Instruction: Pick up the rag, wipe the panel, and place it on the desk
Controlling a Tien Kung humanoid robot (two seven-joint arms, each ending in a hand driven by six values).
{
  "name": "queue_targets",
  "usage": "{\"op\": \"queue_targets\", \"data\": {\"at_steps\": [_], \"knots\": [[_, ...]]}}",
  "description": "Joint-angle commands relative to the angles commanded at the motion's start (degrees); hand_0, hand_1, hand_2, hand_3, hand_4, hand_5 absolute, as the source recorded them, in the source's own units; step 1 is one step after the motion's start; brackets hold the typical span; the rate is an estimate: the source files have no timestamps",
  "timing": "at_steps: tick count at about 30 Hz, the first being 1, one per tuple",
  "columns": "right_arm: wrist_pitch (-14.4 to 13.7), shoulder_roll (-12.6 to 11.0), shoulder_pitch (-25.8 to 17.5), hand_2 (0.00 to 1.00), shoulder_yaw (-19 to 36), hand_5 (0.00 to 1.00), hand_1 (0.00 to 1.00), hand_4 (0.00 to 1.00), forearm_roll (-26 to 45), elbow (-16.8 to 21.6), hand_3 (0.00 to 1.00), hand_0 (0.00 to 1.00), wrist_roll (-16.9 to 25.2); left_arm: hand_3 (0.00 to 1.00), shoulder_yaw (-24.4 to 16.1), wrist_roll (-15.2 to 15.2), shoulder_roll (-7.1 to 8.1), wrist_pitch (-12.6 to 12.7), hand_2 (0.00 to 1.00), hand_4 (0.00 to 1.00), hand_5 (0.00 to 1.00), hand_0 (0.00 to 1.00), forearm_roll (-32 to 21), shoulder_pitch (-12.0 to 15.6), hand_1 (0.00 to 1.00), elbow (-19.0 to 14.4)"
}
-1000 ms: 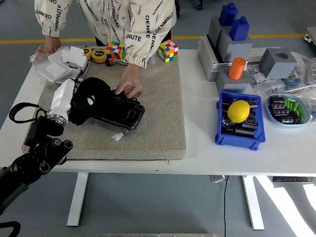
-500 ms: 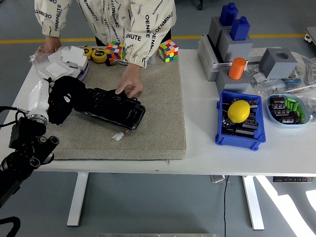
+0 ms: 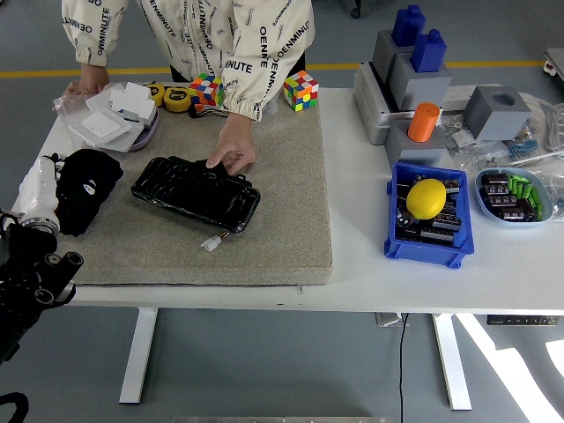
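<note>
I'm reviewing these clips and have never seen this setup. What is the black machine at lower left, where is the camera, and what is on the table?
The camera sits high on a humanoid robot, looking down over a white table. The black machine is its left arm; its left hand grasps a black rag at the grey mat's left edge. The right arm is out of view. On the mat lies a black panel, which a person's hand across the table touches at its far edge. To the right stands a blue bin holding a yellow lemon-shaped object.
</note>
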Motion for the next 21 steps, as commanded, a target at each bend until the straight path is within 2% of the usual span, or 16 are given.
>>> {"op": "queue_targets", "data": {"at_steps": [3,4,9,10,15,16,21], "knots": [[0.00,-0.02,-0.07,0.487,-0.21,0.340,0.552,0.880,0.20,0.11,0.520,0.535,0.00,0.569,0.28,0.80,0.07,-0.26,0.514,0.690,0.002,0.282,0.42,0.39,0.489,-0.59],[0.00,-0.02,-0.08,0.487,-0.27,0.339,0.552,0.880,0.25,0.15,0.521,0.535,0.00,0.648,0.24,0.88,0.03,-0.19,0.585,0.919,0.097,0.464,0.74,0.45,0.612,-0.77],[0.03,0.11,-0.02,0.487,-0.20,0.339,0.552,0.880,0.37,0.25,0.521,0.535,-0.02,0.648,-0.18,1.93,-0.02,-0.08,0.585,0.919,0.097,0.464,2.24,0.64,0.612,-1.42],[0.03,0.13,-0.03,0.487,-0.14,0.338,0.552,0.878,0.36,0.26,0.520,0.533,-0.02,0.770,-0.26,2.01,0.02,-0.02,0.741,0.976,0.146,0.561,2.22,0.74,0.719,-1.76],[0.02,0.17,-0.15,0.487,0.27,0.338,0.552,0.878,0.13,0.23,0.520,0.533,-0.04,0.770,-0.36,3.40,0.32,-0.34,0.741,0.976,0.146,0.561,2.32,1.23,0.719,-4.07],[0.02,0.16,-0.15,0.487,0.29,0.340,0.552,0.880,0.09,0.21,0.520,0.533,-0.04,0.824,-0.32,3.58,0.38,-0.42,0.832,0.998,0.187,0.589,2.21,1.30,0.772,-4.44],[0.05,0.20,-0.05,0.487,0.11,0.340,0.552,0.880,0.29,0.30,0.520,0.533,-0.03,0.824,-1.70,3.67,0.77,-0.67,0.832,0.998,0.187,0.589,0.66,2.66,0.772,-8.09]]}}
